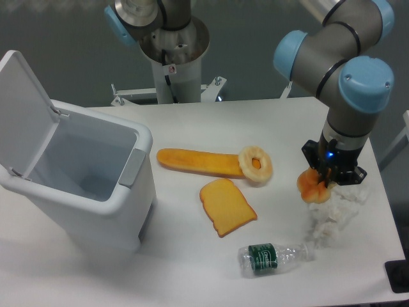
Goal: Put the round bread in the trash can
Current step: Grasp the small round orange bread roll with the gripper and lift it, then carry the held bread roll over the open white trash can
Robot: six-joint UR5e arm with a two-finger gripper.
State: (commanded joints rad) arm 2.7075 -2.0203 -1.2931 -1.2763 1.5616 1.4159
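The round bread [311,187], an orange-golden lump, is held in the air above the right side of the table, just under the arm's wrist. My gripper [321,184] points down over it with its fingers closed around the bread's right part; the fingertips themselves are mostly hidden by the bread and the wrist. The trash can [121,211], a large white bin with its flip lid [22,109] standing open, is at the far left of the table, its inside showing nothing in it.
A long orange baguette [195,162], a pale ring bread [256,164] and a square toast slice [227,206] lie mid-table. A crumpled white wrapper [339,208] lies beneath the gripper, and a clear plastic bottle [271,257] near the front edge.
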